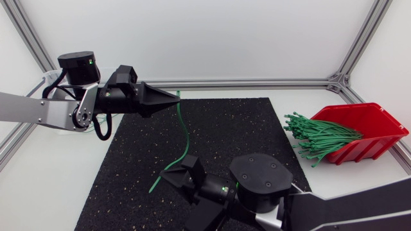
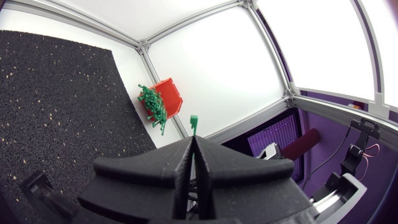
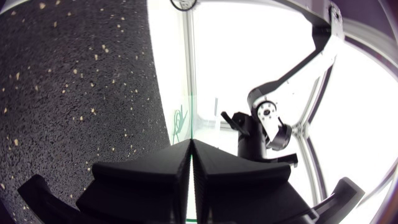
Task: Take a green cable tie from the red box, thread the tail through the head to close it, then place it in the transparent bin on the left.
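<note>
Left tool (image 1: 174, 98) is clamping shut on the upper tip of a green cable tie (image 1: 185, 131), at 10 o'clock over the black mat (image 1: 244, 128). Right tool (image 1: 168, 174) is pinching the same tie lower down, at 6 o'clock. Red box (image 1: 369, 125), spare ties (image 1: 318, 135) spilling out, is sitting at 3 o'clock on the surface (image 1: 51, 186).

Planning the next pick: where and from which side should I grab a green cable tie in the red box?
Grip a protruding end of the green cable ties, coming from the black mat side. The red box opens that way and the bundle fans out past its lip; stray ends at the fan's edge probably separate easiest.
</note>
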Controlling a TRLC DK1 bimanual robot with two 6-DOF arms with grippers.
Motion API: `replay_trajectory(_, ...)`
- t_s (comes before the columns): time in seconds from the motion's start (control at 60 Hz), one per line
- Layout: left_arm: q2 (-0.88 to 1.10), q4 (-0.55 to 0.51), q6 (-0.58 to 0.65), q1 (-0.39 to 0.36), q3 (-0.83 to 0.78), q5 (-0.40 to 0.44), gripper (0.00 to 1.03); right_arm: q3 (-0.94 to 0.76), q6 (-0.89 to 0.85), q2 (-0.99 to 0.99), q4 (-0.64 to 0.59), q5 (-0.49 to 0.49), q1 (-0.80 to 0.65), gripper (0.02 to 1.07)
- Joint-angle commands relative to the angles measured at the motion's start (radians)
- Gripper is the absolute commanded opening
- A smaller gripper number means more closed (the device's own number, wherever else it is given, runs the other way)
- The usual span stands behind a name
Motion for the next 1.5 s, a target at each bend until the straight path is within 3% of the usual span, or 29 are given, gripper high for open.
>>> replay_trajectory(0.0,-0.037,0.022,0.007,0.005,-0.039,0.018,0.04,0.026,0.175,-0.049,-0.033,0.045,0.004,0.07)
replay_trajectory(0.167,-0.045,0.024,0.022,0.004,-0.047,0.017,0.04,0.115,0.512,-0.175,-0.316,0.091,0.004,0.07)
replay_trajectory(0.317,-0.056,0.025,0.048,-0.004,-0.064,0.000,0.04,0.185,0.742,-0.256,-0.546,0.062,-0.013,0.07)
replay_trajectory(0.483,-0.062,0.025,0.059,-0.011,-0.071,-0.014,0.04,0.262,0.969,-0.304,-0.783,-0.076,-0.059,0.07)
replay_trajectory(0.517,-0.066,0.025,0.065,-0.016,-0.077,-0.018,0.04,0.296,1.047,-0.322,-0.872,-0.155,-0.082,0.07)
replay_trajectory(0.817,-0.163,0.025,0.134,-0.082,-0.145,-0.087,0.04,0.414,1.350,-0.436,-1.176,-0.557,-0.245,0.07)
replay_trajectory(0.9,-0.205,0.025,0.150,-0.108,-0.166,-0.112,0.04,0.432,1.428,-0.464,-1.214,-0.656,-0.278,0.07)
replay_trajectory(1.133,-0.298,0.021,0.148,-0.166,-0.194,-0.169,0.04,0.513,1.603,-0.545,-1.326,-0.734,-0.280,0.07)
replay_trajectory(1.25,-0.341,0.018,0.131,-0.169,-0.192,-0.183,0.04,0.565,1.819,-0.560,-1.326,-0.788,-0.298,0.07)
replay_trajectory(1.483,-0.401,0.016,0.108,-0.197,-0.206,-0.221,0.04,0.651,2.045,-0.500,-1.317,-0.874,-0.300,0.07)
